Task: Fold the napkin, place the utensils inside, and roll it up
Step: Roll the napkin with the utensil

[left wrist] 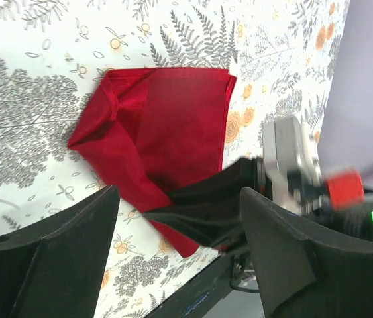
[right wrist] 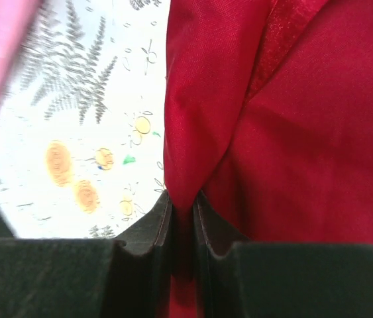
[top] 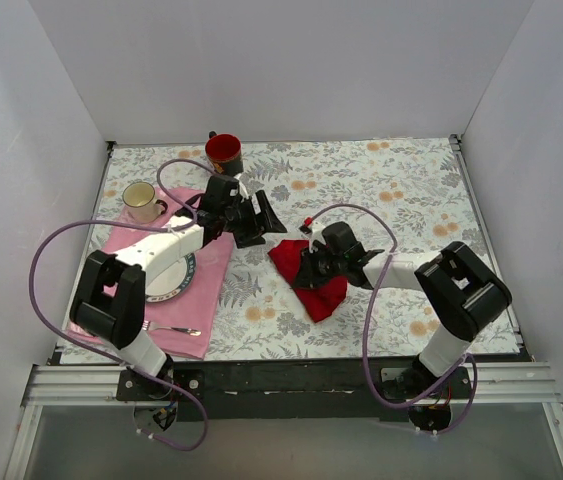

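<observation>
The red napkin (top: 323, 296) lies partly folded on the floral table, right of centre. My right gripper (top: 306, 266) is shut on it, pinching a raised fold at its left edge between both fingers (right wrist: 161, 222). In the right wrist view the red napkin (right wrist: 292, 132) fills the right side. My left gripper (top: 267, 221) hovers open just up and left of the napkin, holding nothing. In the left wrist view the napkin (left wrist: 173, 126) lies beyond the spread left gripper (left wrist: 179, 252). The right gripper (left wrist: 213, 209) also shows there, holding the napkin's near edge. The fork is on the placemat.
A pink placemat (top: 211, 275) lies at the left with a plate (top: 183, 277) and a silver fork (top: 173, 328) on it. A beige mug (top: 141, 200) stands at its far corner. A red cup (top: 224, 152) is at the back. White walls enclose the table.
</observation>
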Controlling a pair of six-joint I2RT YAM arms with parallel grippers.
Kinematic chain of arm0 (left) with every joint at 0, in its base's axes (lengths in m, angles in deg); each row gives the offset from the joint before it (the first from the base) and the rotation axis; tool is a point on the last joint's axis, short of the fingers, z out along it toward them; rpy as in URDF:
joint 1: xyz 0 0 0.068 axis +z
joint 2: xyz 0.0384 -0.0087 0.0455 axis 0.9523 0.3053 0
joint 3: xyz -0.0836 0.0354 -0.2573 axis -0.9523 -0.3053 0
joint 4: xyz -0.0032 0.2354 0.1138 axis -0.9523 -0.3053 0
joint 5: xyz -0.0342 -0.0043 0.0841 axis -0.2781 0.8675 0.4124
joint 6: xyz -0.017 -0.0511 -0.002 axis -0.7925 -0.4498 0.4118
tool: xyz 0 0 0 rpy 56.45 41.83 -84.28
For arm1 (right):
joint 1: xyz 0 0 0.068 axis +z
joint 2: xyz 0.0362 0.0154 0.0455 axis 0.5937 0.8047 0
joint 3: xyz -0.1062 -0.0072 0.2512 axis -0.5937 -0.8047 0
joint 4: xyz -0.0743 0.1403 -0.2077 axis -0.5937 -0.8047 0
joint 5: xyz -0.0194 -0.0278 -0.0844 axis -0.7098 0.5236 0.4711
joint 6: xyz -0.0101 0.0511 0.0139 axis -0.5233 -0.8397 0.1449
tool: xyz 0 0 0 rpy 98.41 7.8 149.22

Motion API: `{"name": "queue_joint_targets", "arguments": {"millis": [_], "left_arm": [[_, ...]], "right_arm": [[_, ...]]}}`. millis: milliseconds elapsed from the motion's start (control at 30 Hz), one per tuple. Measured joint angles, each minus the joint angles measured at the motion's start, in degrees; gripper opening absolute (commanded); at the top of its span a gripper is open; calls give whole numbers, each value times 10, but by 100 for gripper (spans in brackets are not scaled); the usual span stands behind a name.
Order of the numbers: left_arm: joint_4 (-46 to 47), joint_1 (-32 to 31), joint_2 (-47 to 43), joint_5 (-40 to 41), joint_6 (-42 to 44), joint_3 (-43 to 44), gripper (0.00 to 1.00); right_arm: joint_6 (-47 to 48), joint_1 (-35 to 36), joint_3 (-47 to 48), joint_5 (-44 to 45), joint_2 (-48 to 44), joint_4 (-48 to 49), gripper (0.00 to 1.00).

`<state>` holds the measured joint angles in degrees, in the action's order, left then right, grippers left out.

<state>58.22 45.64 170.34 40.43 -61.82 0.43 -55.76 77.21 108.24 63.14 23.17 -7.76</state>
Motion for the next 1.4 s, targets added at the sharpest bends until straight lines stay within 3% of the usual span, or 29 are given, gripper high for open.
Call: {"name": "queue_joint_targets", "arguments": {"millis": [200,433,767,867,967,1000,1100,1200,1400], "left_arm": [[-32,-2,-11,14,1,-7,73],[-45,-41,70,16,-28,-13,70],[-61,-71,138,43,-139,13,35],[-65,-71,141,47,-173,14,28],[-65,-73,141,55,-194,14,22],[-66,-73,141,57,-197,14,20],[-70,-73,141,61,-202,17,18],[-76,-74,142,64,-201,21,17],[-78,-74,143,64,-201,21,17]], "right_arm": [[-111,-92,-47,-207,74,169,1],[-197,-123,-63,-320,141,282,1],[-170,-123,-50,-320,130,227,2],[-143,-121,-38,-305,115,176,9],[-99,-108,-9,-272,94,88,24],[-82,-102,2,-256,86,56,37],[-34,-78,41,-202,61,-40,58],[19,-42,84,-111,30,-129,73],[88,51,133,94,-29,-249,84]]}}
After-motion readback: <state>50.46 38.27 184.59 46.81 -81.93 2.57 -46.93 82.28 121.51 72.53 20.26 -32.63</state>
